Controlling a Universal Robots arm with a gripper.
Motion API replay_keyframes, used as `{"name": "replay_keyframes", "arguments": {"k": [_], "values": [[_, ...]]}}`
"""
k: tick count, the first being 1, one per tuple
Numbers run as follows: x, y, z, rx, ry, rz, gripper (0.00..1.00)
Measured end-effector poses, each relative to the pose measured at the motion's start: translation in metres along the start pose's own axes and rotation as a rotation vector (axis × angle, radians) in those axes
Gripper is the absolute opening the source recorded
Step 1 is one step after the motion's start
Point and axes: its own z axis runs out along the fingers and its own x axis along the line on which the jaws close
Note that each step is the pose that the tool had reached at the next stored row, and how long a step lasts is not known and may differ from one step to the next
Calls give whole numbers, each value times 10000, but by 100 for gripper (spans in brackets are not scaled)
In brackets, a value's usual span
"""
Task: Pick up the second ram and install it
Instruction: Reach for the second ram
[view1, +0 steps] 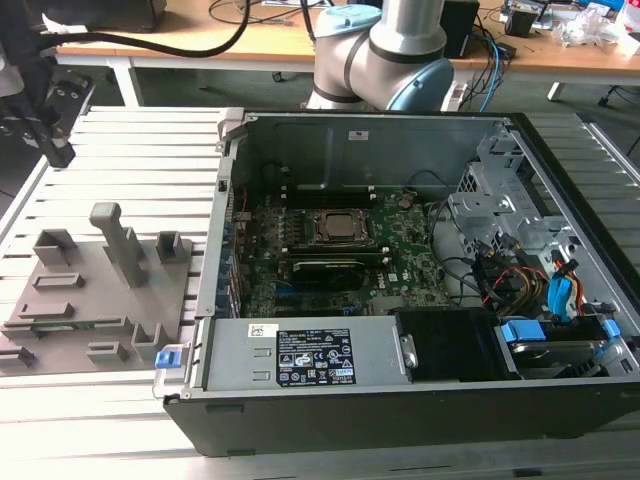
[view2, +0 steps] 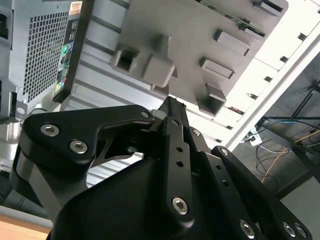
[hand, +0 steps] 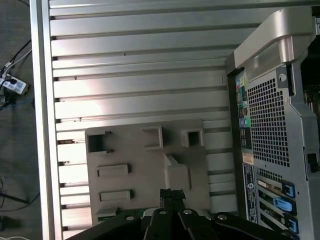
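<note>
Leftmost, at the exterior view's far left, my gripper (view1: 58, 150) hangs high above the slatted table (view1: 140, 160), apart from everything on it. In the first wrist view I read its fingers (hand: 166, 196) as pressed together, with nothing between them. Below it, a grey fixture (view1: 100, 300) lies flat on the table, with upright posts on its far half. The ram (hand: 112, 216) rests in a slot across the fixture's near half and shows to me as a thin green strip, clear of the gripper. Just right of the fixture, the open case (view1: 400, 410) lies on its side with its rear panel facing the fixture. Inside, the motherboard (view1: 400, 250) covers the floor, with a CPU socket (view1: 338, 226) at its middle and a dark bar (view1: 322, 268) just nearer than the socket. Farther right, cables (view1: 500, 280) and blue-tabbed drive bays (view1: 560, 330) crowd the case's right end. Beyond the case, the arm's base (view1: 385, 50) rises at the far centre.
</note>
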Motion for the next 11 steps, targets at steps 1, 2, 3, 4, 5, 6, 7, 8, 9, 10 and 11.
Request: {"name": "replay_keyframes", "arguments": {"k": [1,2,3,4,5,6,7,8,9,10,11], "values": [[32,-2,0,0,0,1,11],[70,-5,-1,0,0,1,11],[138,-10,-2,0,0,0,11],[188,-14,-3,1,0,-1,11],[226,-17,-4,0,0,-1,11],[250,-19,-4,1,0,-1,11],[272,-20,-5,0,0,0,11],[272,-20,-5,0,0,-1,11],[272,-20,-5,0,0,-1,11],[273,-20,-5,0,1,0,11],[273,-20,-5,0,0,0,11]]}}
